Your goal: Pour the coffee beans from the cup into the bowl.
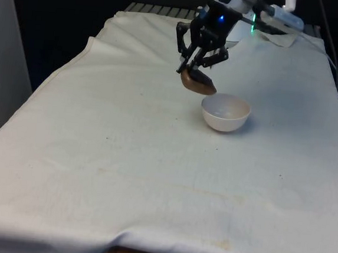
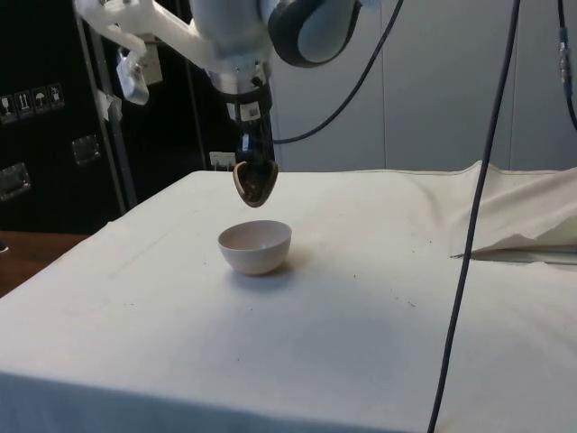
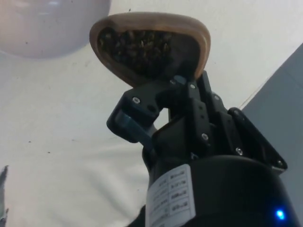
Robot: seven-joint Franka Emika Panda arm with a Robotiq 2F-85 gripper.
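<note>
My gripper (image 1: 196, 69) is shut on a tan cup (image 1: 198, 81), which hangs tilted in the air above the cloth. The cup's mouth (image 3: 149, 45) is squeezed into an oval and dark coffee beans (image 3: 137, 49) fill it. A white bowl (image 1: 225, 112) stands on the cloth just to the front view's right of the cup and lower. In the side view the cup (image 2: 255, 183) hangs a short way above the bowl (image 2: 255, 246), over its far rim. The bowl's inside looks pale and bare. The bowl's edge (image 3: 52, 23) lies beyond the cup in the wrist view.
The white cloth (image 1: 152, 178) covers the whole table, with wide open room in front of the bowl. A folded bulge of cloth (image 2: 532, 216) and a hanging black cable (image 2: 469, 234) are at the side view's right.
</note>
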